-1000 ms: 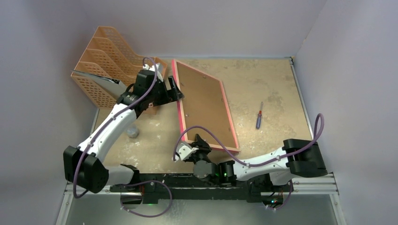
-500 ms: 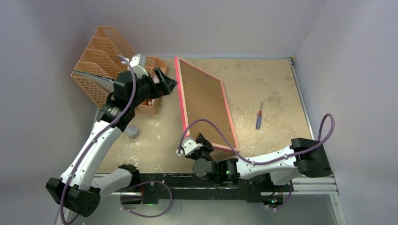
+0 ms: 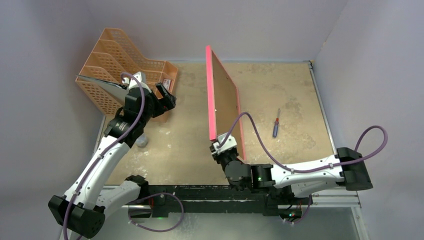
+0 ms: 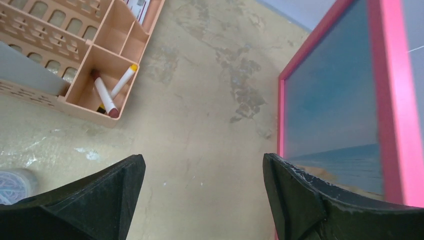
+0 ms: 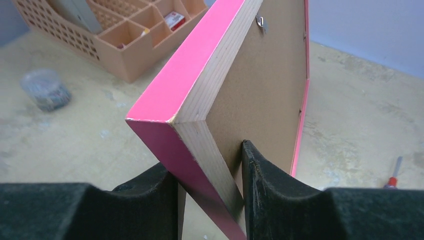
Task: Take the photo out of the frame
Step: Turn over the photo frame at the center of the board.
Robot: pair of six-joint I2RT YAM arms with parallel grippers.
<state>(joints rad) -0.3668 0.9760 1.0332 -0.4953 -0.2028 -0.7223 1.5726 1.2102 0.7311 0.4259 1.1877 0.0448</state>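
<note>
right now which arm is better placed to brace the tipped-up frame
Left, probably: the left pincer is open and empty, facing the photo in the frame. The right pincer is clamped on the frame's near corner, holding it on edge.

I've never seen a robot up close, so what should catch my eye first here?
A big pink picture frame stands tipped up on one long edge mid-table, brown back showing, its near corner pinched by the right arm's fingers. The left arm's fingers hang wide open, facing its blue sea photo. An orange mesh rack sits at the far left.
</note>
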